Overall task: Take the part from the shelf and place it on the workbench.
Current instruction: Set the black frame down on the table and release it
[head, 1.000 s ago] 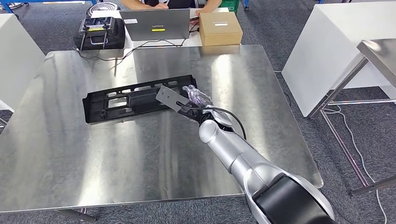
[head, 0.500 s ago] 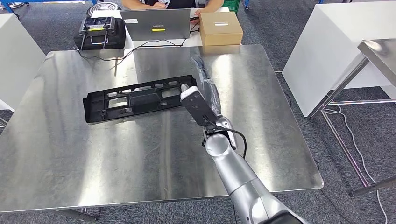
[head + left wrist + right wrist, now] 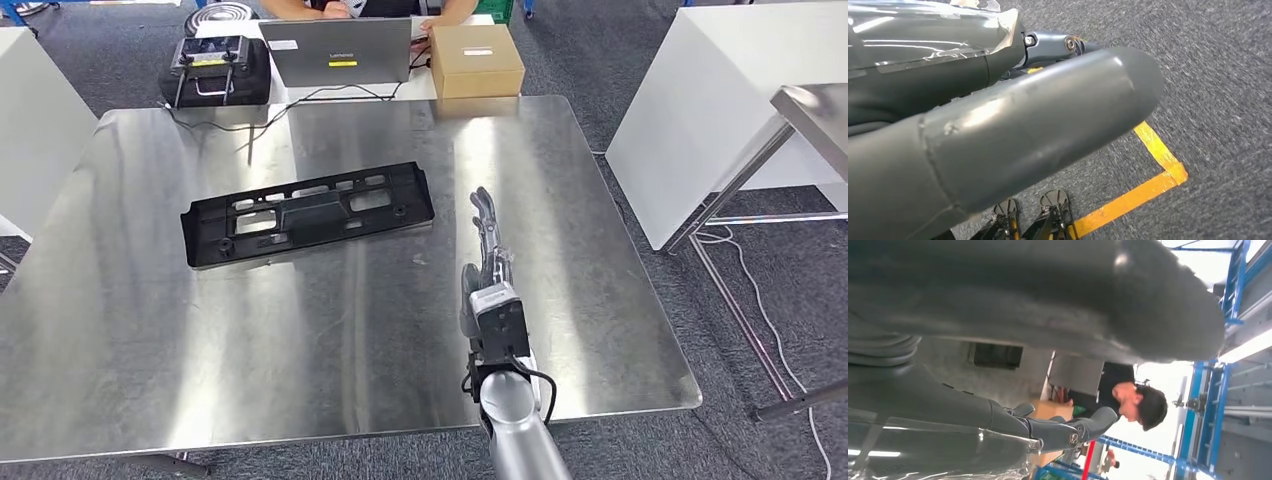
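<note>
Polished steel workbench [image 3: 330, 340] is filling the frame centre, glossy and slick. Your part [image 3: 307, 213], a long black ribbed plastic panel, is lying flat left of centre. Right hand [image 3: 487, 235] is hovering lower right, released. Swing wide and you are risking nudging the panel sliding. Left hand [image 3: 998, 115]: cannot tell.

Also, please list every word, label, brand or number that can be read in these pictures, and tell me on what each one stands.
No text here can be read for certain.
Grey laptop: a small logo on the lid and a yellow sticker, both too small to read.
Brown cardboard box: a white label, blurred.
Black case with metal handles: a yellow label, unreadable.
Long black plastic part on the steel workbench: no lettering visible.
</note>
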